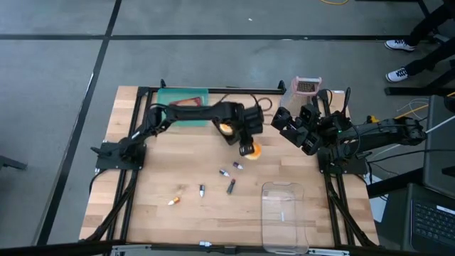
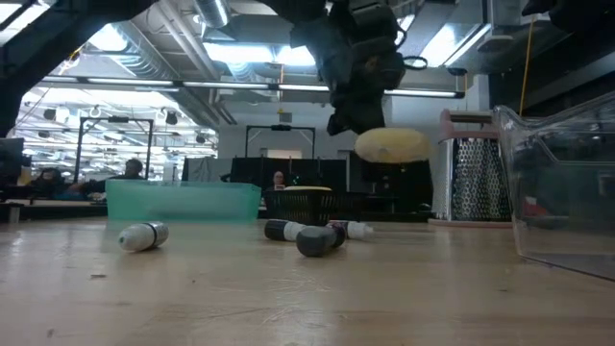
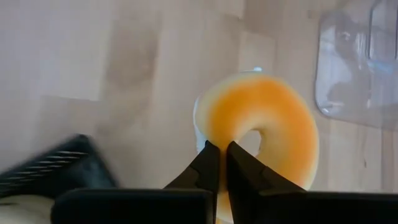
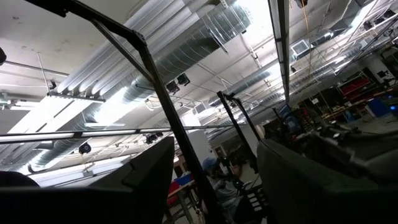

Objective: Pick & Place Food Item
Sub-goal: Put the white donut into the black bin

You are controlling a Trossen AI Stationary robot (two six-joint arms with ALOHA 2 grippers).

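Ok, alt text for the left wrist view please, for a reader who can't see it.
The left claw, shut, pinches the rim of an orange-topped bagel seen from above over a wooden table. A clear plastic container sits at one edge, and a dark blurred object shows at another.

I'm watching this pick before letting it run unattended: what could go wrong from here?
1. The left tool pinches only the bagel's edge; lifted clear of the table in the low view, the bagel could slip or swing loose.
2. Small tubes lie to the left of the clear container; a low carry might knock them.
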